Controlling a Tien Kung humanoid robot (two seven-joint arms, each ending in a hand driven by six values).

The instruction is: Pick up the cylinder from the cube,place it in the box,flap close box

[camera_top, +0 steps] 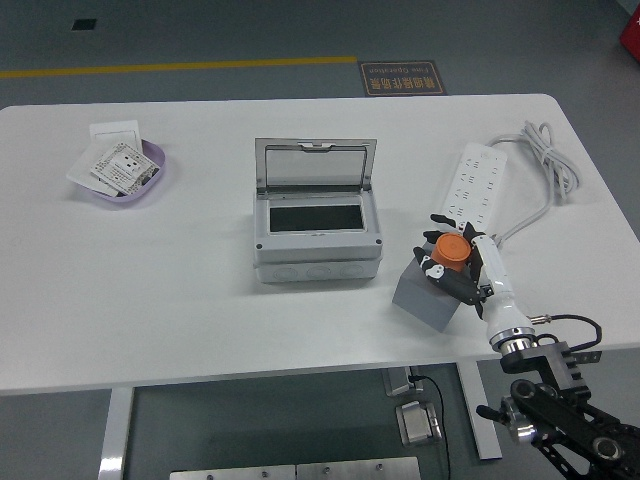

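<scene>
One hand (452, 262) cups the orange cylinder (451, 250) atop the grey cube (430, 297), fingers spread around it. Best lift straight up before crossing to the open box (316, 232)

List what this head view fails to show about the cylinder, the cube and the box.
- Orange cylinder: sides partly covered by the right hand.
- Grey cube: top hidden under cylinder and hand.
- Box: interior too dark to see.
- Left hand: outside the frame.
</scene>
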